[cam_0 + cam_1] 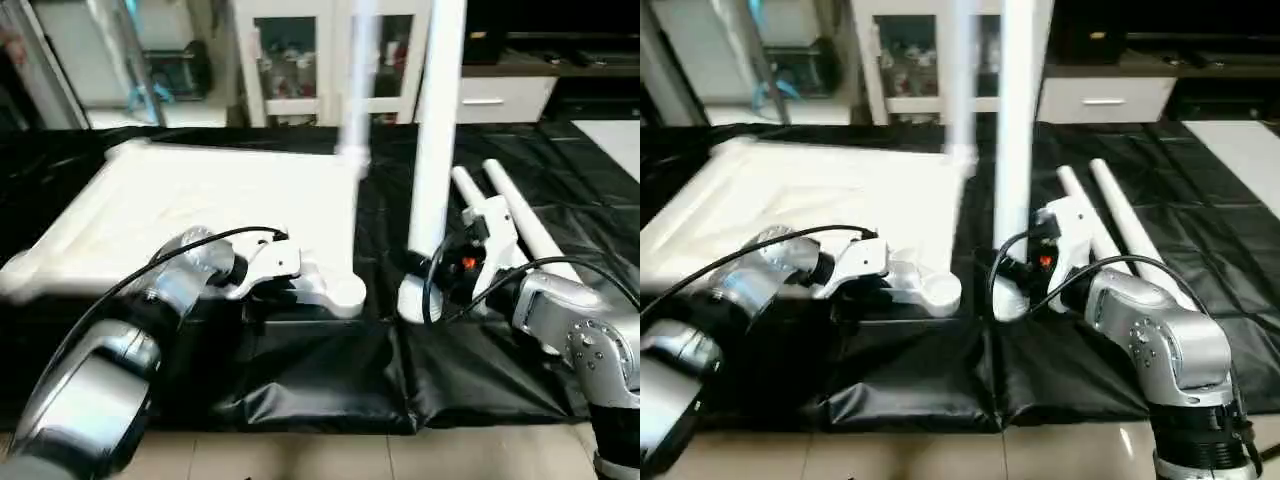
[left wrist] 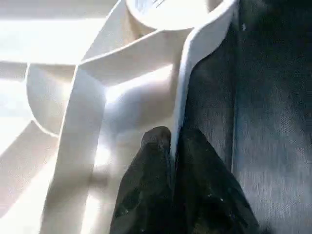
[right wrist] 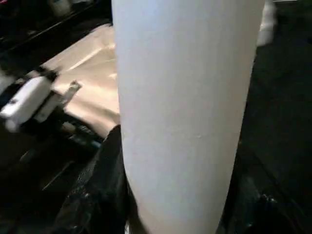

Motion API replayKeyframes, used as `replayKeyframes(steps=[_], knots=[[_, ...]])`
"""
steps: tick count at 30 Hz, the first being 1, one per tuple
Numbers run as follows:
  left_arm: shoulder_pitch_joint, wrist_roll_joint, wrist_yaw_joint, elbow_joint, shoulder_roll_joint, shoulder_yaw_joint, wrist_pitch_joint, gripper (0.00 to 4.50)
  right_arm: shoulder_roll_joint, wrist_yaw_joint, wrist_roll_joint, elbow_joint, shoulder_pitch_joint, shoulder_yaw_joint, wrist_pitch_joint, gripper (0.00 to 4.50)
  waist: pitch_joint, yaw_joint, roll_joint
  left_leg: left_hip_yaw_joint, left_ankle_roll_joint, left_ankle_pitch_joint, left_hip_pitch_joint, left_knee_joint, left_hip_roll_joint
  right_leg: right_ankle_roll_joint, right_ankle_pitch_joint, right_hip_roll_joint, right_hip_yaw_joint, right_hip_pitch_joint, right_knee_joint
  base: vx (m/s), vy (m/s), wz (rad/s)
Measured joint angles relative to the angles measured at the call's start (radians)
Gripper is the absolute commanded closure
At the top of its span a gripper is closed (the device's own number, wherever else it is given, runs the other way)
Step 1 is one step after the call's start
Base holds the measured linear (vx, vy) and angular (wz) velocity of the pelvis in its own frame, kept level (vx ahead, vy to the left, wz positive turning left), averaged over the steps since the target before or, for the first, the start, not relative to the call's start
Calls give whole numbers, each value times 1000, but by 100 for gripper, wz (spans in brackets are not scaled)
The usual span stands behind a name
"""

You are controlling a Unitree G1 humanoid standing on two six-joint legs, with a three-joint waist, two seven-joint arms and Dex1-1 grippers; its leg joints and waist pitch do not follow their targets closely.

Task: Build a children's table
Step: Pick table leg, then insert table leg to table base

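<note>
Wrist views: tabletop rim is pinched by left fingers; an upright leg is gripped by right fingers, its seating in a corner socket judged next

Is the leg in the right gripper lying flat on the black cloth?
No, the leg stands upright in the right gripper, its flared end down near the black cloth.

Table top and tube legs — smooth white plastic with a soft sheen. Worktop draped in black sheeting, glossy and creased. Forearms — brushed silver metal; tool fingers matt black, slightly scuffed. Floor: pale polished tiles.
</note>
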Motion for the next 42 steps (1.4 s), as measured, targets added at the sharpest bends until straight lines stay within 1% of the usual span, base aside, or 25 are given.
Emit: replayKeyframes(steps=[2, 3, 4, 6, 7, 10, 13, 16, 17, 20, 21, 22, 23, 25, 26, 27, 33, 38, 40, 42], knots=[[49, -3, 26, -85, -4, 26, 57, 437, 21, -28, -12, 22, -9, -13, -23, 261, 0, -8, -1, 0, 0, 0, 0, 0, 0, 0, 0, 0, 0, 0, 0, 0, 0, 0], [97, -4, 45, -172, -12, 45, 89, 439, 33, -47, -27, 36, -17, -14, -46, 261, 2, -13, -6, 0, 0, 0, 0, 0, 0, 0, 0, 0, -1, -1, -1, 0, 0, 0], [132, -6, 57, -227, -16, 53, 97, 439, 37, -58, -33, 47, -24, -16, -62, 261, 1, -15, -5, 0, 0, 0, -1, 0, 0, 0, 0, 0, -1, -2, -1, 0, 0, 0], [179, -25, 74, -298, -30, 59, 99, 444, 45, -72, -39, 62, -31, -20, -73, 261, 1, -13, -11, -1, 0, 0, -2, 0, 0, 0, 0, 0, -1, -4, -1, 0, 0, 0], [189, -31, 77, -312, -37, 60, 99, 445, 50, -74, -39, 63, -31, -20, -73, 261, 1, -12, -13, -1, 0, 0, -4, 0, 0, 0, 0, 0, -1, -6, -1, 0, 0, 0], [220, -58, 80, -365, -50, 51, 97, 450, 66, -63, -29, 73, -36, -18, -73, 261, 1, -4, -20, -1, 1, -1, -12, -2, 0, -1, 0, 0, -1, -13, -1, 0, 0, 0], [246, -61, 84, -417, -48, 49, 108, 450, 65, -23, -5, 79, -41, -18, -70, 261, 1, 3, -21, -1, 3, -2, -18, -2, 0, -3, 2, 0, -1, -17, -1, 0, 0, 0], [264, -55, 89, -456, -50, 47, 128, 450, 61, 28, 21, 83, -43, -13, -69, 261, 1, 9, -22, 0, 5, -3, -18, -3, 0, -4, -1, 0, -1, -18, -1, 0, 0, 0], [266, -52, 90, -463, -50, 45, 131, 450, 60, 38, 22, 83, -44, -11, -69, 261, 1, 11, -22, 0, 5, -4, -18, -3, 0, -4, -1, 0, -1, -18, -1, 0, 0, 0], [278, -32, 99, -491, -47, 40, 136, 450, 49, 89, 22, 106, -56, 17, -80, 261, 1, 10, -23, 0, 5, -4, -18, -3, 0, -4, -2, 0, -1, -18, -1, 0, 0, 0], [280, -25, 108, -495, -48, 36, 135, 400, 49, 110, 22, 129, -68, 25, -96, 261, 1, 10, -23, 0, 5, -4, -18, -2, 0, -4, -2, 0, -1, -18, -1, 0, 0, 0], [281, -24, 115, -498, -49, 33, 138, 400, 49, 117, 22, 140, -76, 25, -105, 261, 2, 11, -24, 0, 5, -4, -18, -2, 0, -4, -1, 0, -1, -18, -1, 0, 0, 0], [282, -24, 116, -501, -50, 33, 142, 388, 49, 123, 21, 147, -83, 25, -111, 261, 2, 12, -25, 0, 5, -4, -18, -2, 0, -4, -1, 0, -1, -18, -1, 0, 0, 0], [286, -22, 124, -504, -50, 29, 150, 382, 48, 134, 21, 160, -99, 24, -115, 261, 3, 11, -28, 0, 4, -4, -18, -2, 0, -4, -1, 0, -1, -17, -1, 0, 0, 0], [289, -21, 125, -508, -49, 29, 150, 354, 47, 138, 21, 166, -103, 24, -116, 261, 3, 11, -30, 0, 4, -4, -18, -2, 0, -4, -1, 0, -1, -17, -1, 0, 0, 0], [291, -20, 127, -513, -48, 29, 149, 343, 44, 143, 21, 173, -106, 24, -116, 261, 2, 11, -32, 0, 4, -4, -18, -2, 0, -4, -2, 0, -1, -17, -1, 0, 0, 0], [297, -25, 123, -523, -48, 28, 161, 338, 32, 182, 22, 192, -121, 24, -116, 261, 4, 12, -35, 0, 4, -3, -18, -2, 0, -4, -1, 0, -1, -17, 0, 0, 0, 0], [289, -43, 110, -514, -47, 34, 176, 338, 30, 222, 17, 240, -141, 36, -160, 261, 3, 10, -37, 1, 4, -3, -17, -2, 0, -4, -1, 0, -1, -17, 0, 0, 0, 0], [283, -52, 99, -505, -49, 37, 177, 366, 38, 227, 11, 260, -141, 53, -172, 261, 3, 10, -38, 1, 4, -3, -17, -2, 0, -4, -1, 0, -1, -17, 0, 0, 0, 0], [283, -70, 95, -494, -56, 50, 179, 377, 47, 232, 5, 280, -145, 60, -183, 261, 3, 10, -38, 1, 4, -3, -18, -2, 0, -4, -1, 0, -1, -17, 0, 0, 0, 0]])
